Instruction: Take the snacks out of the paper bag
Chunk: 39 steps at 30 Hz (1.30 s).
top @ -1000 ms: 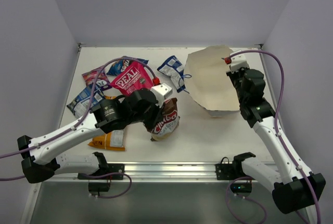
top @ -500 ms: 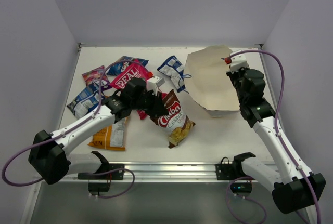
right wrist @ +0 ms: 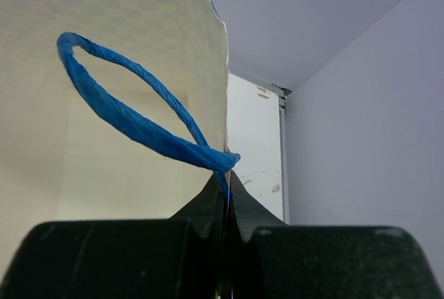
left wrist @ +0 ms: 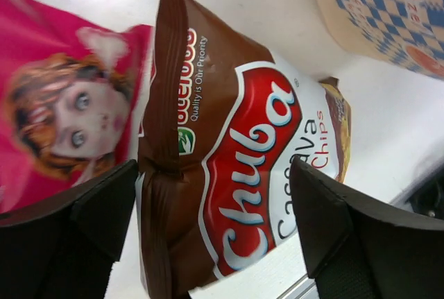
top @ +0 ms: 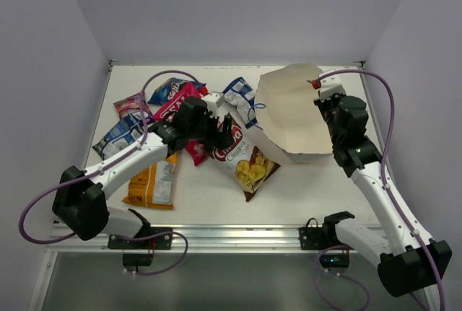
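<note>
The brown-and-white chip bag (top: pixel 243 161) (left wrist: pixel 236 167) lies flat on the table, just left of the paper bag (top: pixel 292 112) (left wrist: pixel 388 14). My left gripper (top: pixel 222 136) (left wrist: pixel 215 191) hovers open over the chip bag's top end, with nothing between its fingers (left wrist: pixel 83 229). At the paper bag's far right rim my right gripper (top: pixel 318 86) (right wrist: pixel 226 198) is shut on the paper beside the blue cord handle (right wrist: pixel 132 115). This holds the bag tilted, and its tan inside (right wrist: pixel 104 70) faces up. A large pink-red packet (top: pixel 175 107) (left wrist: pixel 62 112) lies under the left arm.
Other snacks lie on the left half of the table: an orange-yellow packet (top: pixel 153 181), a small blue one (top: pixel 163 91), a blue-white one (top: pixel 238 94), a pink-purple one (top: pixel 130 103) and another blue-white one (top: pixel 115 138). White walls close in the table on three sides.
My left gripper has opened and let go of the chip bag, which now lies flat on the table. The left arm has moved toward the far side. The right arm has held still.
</note>
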### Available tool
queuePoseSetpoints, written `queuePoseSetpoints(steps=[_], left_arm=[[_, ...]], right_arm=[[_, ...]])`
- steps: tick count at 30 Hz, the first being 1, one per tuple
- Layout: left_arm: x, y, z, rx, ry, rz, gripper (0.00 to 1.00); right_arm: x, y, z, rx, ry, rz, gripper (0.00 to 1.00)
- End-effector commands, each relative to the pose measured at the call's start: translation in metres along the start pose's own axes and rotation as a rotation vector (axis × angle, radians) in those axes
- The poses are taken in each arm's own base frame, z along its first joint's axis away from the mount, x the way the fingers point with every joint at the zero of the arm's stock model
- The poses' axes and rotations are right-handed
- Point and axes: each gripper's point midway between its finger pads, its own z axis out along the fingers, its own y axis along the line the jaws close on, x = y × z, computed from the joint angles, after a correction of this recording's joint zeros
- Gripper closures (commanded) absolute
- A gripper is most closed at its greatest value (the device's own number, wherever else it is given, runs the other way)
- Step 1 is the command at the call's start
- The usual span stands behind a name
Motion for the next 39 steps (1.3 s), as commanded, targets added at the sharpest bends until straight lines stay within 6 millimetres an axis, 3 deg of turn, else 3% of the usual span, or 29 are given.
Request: queuePoseSetpoints(steps=[1, 2, 4, 9, 14, 15, 18, 19, 24, 25, 30, 33, 39], left_arm=[[-0.057, 0.012, -0.042, -0.151, -0.164, 0.041, 0.05], [-0.059, 0.016, -0.050, -0.184, -0.168, 0.039, 0.00], [-0.079, 0.016, -0.073, -0.229, -0.235, 0.038, 0.00], [-0.105, 0.020, -0.120, -0.312, -0.347, 0.043, 0.00], [-0.125, 0.029, -0.146, -0.380, -0.495, 0.070, 0.00], [-0.122, 0.037, -0.149, -0.412, -0.514, 0.072, 0.00], [-0.121, 0.050, -0.154, -0.476, -0.569, 0.087, 0.00], [-0.119, 0.054, -0.154, -0.491, -0.575, 0.090, 0.00], [-0.115, 0.064, -0.157, -0.530, -0.607, 0.111, 0.00], [-0.112, 0.065, -0.154, -0.533, -0.599, 0.113, 0.00], [-0.103, 0.068, -0.145, -0.530, -0.561, 0.116, 0.00], [-0.099, 0.064, -0.141, -0.495, -0.545, 0.116, 0.00], [-0.097, 0.059, -0.144, -0.467, -0.542, 0.114, 0.00]], right_arm=[[-0.019, -0.010, -0.001, 0.032, -0.074, 0.015, 1.00], [-0.020, -0.010, -0.001, 0.031, -0.080, 0.006, 1.00], [-0.019, -0.008, -0.001, 0.022, -0.086, 0.001, 1.00], [-0.028, -0.011, -0.001, 0.026, -0.102, 0.015, 1.00], [-0.039, -0.018, 0.000, 0.042, -0.118, 0.067, 1.00], [-0.040, -0.019, 0.003, 0.050, -0.111, 0.080, 1.00], [-0.057, -0.042, 0.006, 0.122, -0.094, 0.153, 1.00], [-0.049, -0.048, 0.006, 0.141, -0.044, 0.167, 1.00], [-0.047, -0.077, 0.009, 0.193, 0.034, 0.390, 1.00], [-0.036, -0.084, 0.011, 0.204, 0.069, 0.416, 1.00], [-0.016, -0.084, 0.026, 0.186, 0.135, 0.581, 1.00], [0.008, -0.076, 0.039, 0.153, 0.213, 0.675, 1.00], [0.044, -0.070, 0.059, 0.165, 0.327, 0.729, 1.00]])
